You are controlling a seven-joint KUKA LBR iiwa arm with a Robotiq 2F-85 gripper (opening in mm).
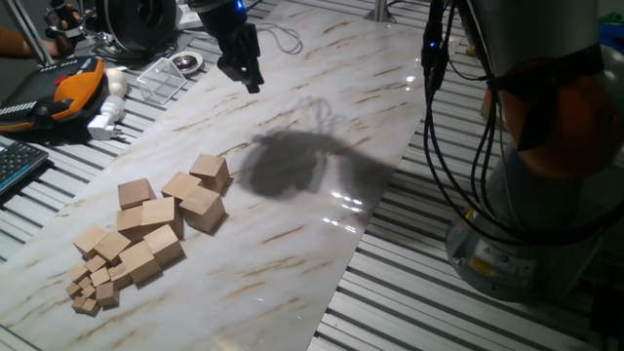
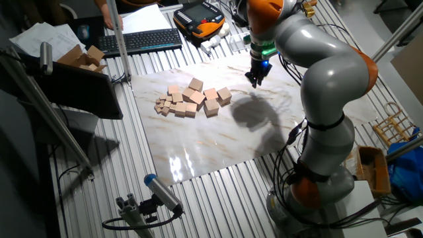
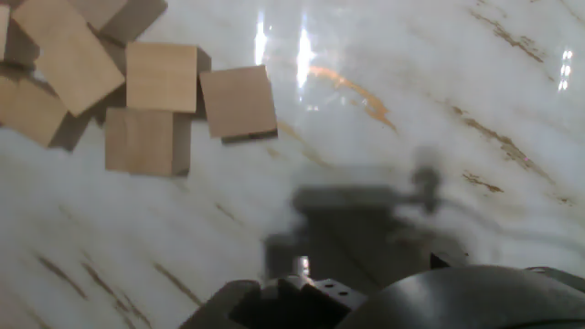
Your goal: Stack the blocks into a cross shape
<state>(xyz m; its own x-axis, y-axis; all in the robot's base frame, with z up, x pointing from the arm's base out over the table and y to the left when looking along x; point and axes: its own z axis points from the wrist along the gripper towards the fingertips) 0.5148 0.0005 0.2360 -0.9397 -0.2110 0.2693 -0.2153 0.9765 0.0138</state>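
Observation:
Several tan wooden blocks (image 1: 203,207) lie in a loose cluster on the marble board (image 1: 322,224), left of its middle. They also show in the other fixed view (image 2: 198,99). In the hand view the nearest blocks (image 3: 238,100) are at the top left. One block (image 1: 210,171) sits at the cluster's far end, closest to the gripper. My gripper (image 1: 250,82) hangs above the far part of the board, away from the cluster, and holds nothing. It also shows in the other fixed view (image 2: 255,80). Its fingers look slightly apart. None of the blocks is stacked.
Much tinier wooden cubes (image 1: 90,292) lie at the cluster's near end. A clear plastic tray (image 1: 166,78), a white plug (image 1: 105,122), an orange pendant (image 1: 68,90) and a keyboard (image 1: 15,166) lie beyond the board's left edge. The robot base (image 1: 546,156) with cables stands at the right.

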